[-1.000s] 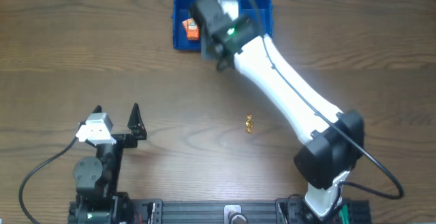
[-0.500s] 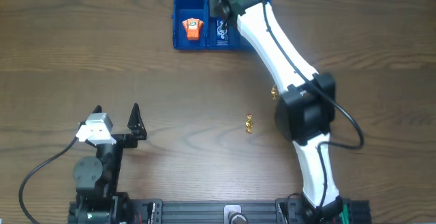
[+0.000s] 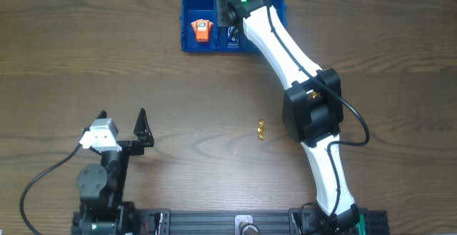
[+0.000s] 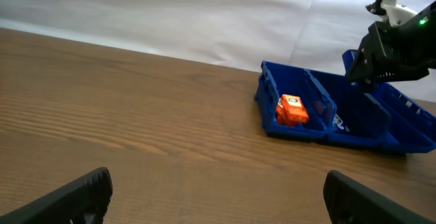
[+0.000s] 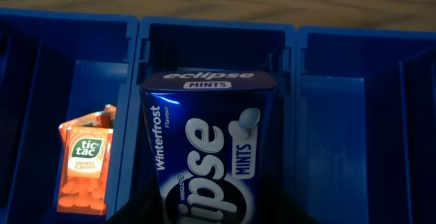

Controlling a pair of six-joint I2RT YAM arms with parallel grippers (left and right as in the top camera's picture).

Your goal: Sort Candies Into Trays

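Our right gripper (image 3: 228, 10) hangs over the blue three-compartment tray (image 3: 184, 21), which sits at the 12 o'clock edge of the wooden table (image 3: 71, 56). Everything turns on how the blue mint tin (image 5: 208, 149) lies to that claw. In the right wrist view the tin is directly under it, inside the middle compartment. Its long axis runs 12 to 6 o'clock along the compartment, with the lid end toward the tray's far wall at 12. The tin nearly fills the width between the two dividers, so we judge there is little room to shift it sideways. We cannot tell whether the claw is clenched on the tin or has released it, nor whether the tin rests on the compartment floor. At 9 o'clock of the tin, in the neighbouring compartment, lies an orange candy box (image 3: 201, 30), apart from it behind the divider. The compartment at 3 o'clock holds nothing we can see. A small gold-wrapped candy (image 3: 261, 129) waits on the bare table near its centre, well apart from the tray at 6 o'clock of the right gripper. It lies at 3 o'clock of our left gripper (image 3: 122, 115), which sits low near its base with jaws spread wide and nothing between them. Neither claw is plainly nearer the candy.
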